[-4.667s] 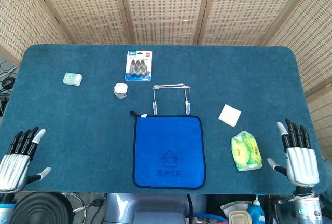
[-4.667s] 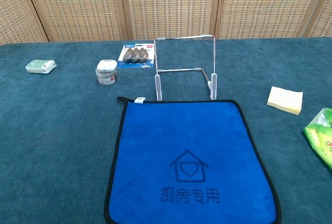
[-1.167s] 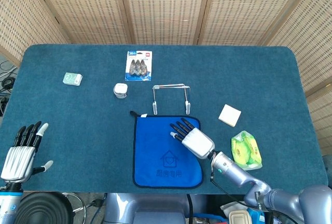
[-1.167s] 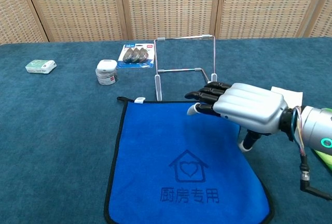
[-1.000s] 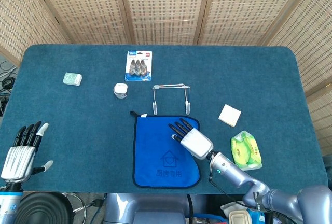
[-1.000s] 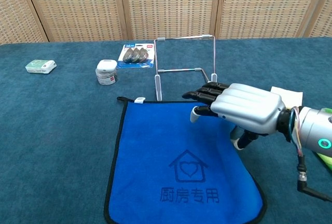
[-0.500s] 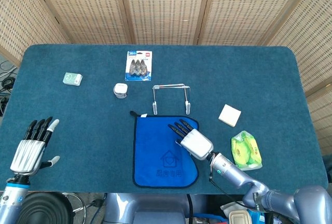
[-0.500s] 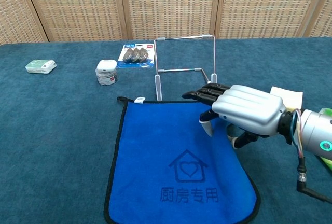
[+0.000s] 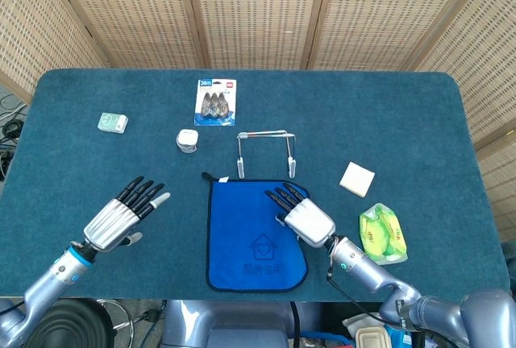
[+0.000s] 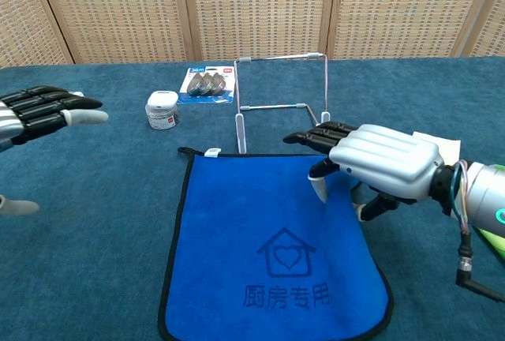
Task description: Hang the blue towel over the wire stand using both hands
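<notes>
The blue towel lies flat near the table's front edge, with its right edge drawn inward. Just behind it the wire stand stands upright and bare. My right hand grips the towel's upper right part. Its fingers stretch toward the stand and its thumb tip touches the cloth. The towel's edge under the palm is hidden. My left hand is raised left of the towel with fingers spread and holds nothing.
A pack of clips and a small white jar lie behind and left of the stand. A small green-white box sits far left. A pale notepad and a green wipes packet are on the right.
My left hand has swung in from the front left corner toward the towel. The right hand moved in from the right and down onto the towel, and the towel's right edge and lower corner pulled further inward.
</notes>
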`<act>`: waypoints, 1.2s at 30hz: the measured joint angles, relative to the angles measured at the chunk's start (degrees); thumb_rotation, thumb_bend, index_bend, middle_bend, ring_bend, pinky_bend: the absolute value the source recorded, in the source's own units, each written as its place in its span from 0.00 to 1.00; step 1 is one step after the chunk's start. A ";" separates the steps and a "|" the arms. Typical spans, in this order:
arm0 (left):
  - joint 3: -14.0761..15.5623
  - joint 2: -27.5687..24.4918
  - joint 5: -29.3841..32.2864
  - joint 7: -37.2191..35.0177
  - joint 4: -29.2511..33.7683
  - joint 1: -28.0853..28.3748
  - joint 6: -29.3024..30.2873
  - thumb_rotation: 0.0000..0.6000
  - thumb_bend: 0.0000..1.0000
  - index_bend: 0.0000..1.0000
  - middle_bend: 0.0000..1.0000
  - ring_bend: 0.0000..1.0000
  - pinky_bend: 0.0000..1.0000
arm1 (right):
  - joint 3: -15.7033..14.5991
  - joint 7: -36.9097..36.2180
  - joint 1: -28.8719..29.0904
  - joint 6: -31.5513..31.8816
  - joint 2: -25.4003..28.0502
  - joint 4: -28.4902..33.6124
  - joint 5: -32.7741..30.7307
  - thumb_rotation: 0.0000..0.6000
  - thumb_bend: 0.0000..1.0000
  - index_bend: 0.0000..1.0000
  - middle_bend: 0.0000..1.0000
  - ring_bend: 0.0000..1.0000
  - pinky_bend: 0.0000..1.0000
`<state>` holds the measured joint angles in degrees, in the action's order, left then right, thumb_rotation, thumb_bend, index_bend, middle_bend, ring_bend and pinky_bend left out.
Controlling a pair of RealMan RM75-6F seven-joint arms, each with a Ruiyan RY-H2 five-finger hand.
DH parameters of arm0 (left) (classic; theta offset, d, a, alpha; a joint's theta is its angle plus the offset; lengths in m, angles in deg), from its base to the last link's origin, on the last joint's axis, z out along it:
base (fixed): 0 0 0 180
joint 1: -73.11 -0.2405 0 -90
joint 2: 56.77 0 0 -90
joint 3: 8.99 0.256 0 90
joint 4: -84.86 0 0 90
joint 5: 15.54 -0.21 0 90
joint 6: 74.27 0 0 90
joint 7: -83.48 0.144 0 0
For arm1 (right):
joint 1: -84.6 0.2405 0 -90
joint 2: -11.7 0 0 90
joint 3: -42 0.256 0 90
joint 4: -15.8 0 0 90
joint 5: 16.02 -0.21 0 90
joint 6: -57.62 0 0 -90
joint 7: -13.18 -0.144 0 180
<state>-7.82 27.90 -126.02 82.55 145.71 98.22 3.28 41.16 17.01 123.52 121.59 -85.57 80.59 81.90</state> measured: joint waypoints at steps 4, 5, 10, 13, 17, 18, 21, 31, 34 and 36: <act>0.51 5.83 -2.78 -3.57 -8.84 3.79 2.25 1.00 0.00 0.15 0.00 0.00 0.00 | -0.01 -0.51 -0.06 0.22 0.32 0.37 -0.18 1.00 0.54 0.62 0.02 0.00 0.00; 0.62 7.11 -3.20 -4.15 -10.32 4.76 2.54 1.00 0.00 0.15 0.00 0.00 0.00 | -0.02 -0.59 -0.08 0.22 0.40 0.42 -0.28 1.00 0.54 0.62 0.02 0.00 0.00; 1.63 11.10 -4.59 -5.64 -13.28 9.82 1.20 1.00 0.00 0.16 0.00 0.00 0.00 | -0.06 -1.82 -0.31 0.01 0.42 0.09 -1.06 1.00 0.54 0.62 0.02 0.00 0.00; 2.45 12.70 -5.06 -5.18 -14.78 11.56 0.04 1.00 0.00 0.16 0.00 0.00 0.00 | -0.12 -2.36 -0.37 0.03 0.31 -0.38 -1.21 1.00 0.54 0.62 0.02 0.00 0.00; 3.47 14.36 -5.09 -4.92 -16.21 12.83 -1.37 1.00 0.00 0.16 0.00 0.00 0.00 | -0.12 -2.77 -0.37 0.26 0.31 -0.48 -1.22 1.00 0.54 0.62 0.02 0.00 0.00; 3.72 14.74 -4.96 -4.96 -16.51 13.11 -1.70 1.00 0.00 0.16 0.00 0.00 0.00 | -0.11 -2.85 -0.36 0.31 0.32 -0.46 -1.22 1.00 0.54 0.62 0.02 0.00 0.00; 4.11 15.57 -4.54 -5.12 -17.35 13.67 -2.18 1.00 0.00 0.17 0.00 0.00 0.00 | -0.03 -3.02 -0.29 0.43 0.43 -0.29 -1.23 1.00 0.54 0.62 0.02 0.00 0.00; 4.41 17.35 -2.33 -7.00 -18.43 15.76 -3.39 1.00 0.00 0.18 0.00 0.00 0.00 | 0.20 -2.78 -0.02 0.62 0.55 0.37 -1.30 1.00 0.56 0.62 0.02 0.00 0.00; 4.63 18.35 -1.68 -7.03 -18.44 16.68 -4.35 1.00 0.00 0.19 0.00 0.00 0.00 | 0.18 -2.92 0.04 0.47 0.34 0.18 -1.41 1.00 0.56 0.62 0.02 0.00 0.00; 4.84 18.95 -1.41 -6.86 -18.62 17.16 -4.71 1.00 0.00 0.19 0.00 0.00 0.00 | 0.12 -2.99 0.08 0.44 0.24 0.01 -1.38 1.00 0.56 0.62 0.02 0.00 0.00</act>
<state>-2.97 46.85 -127.44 75.69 127.09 115.39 -1.42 41.28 14.02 123.60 122.03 -85.33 80.59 80.52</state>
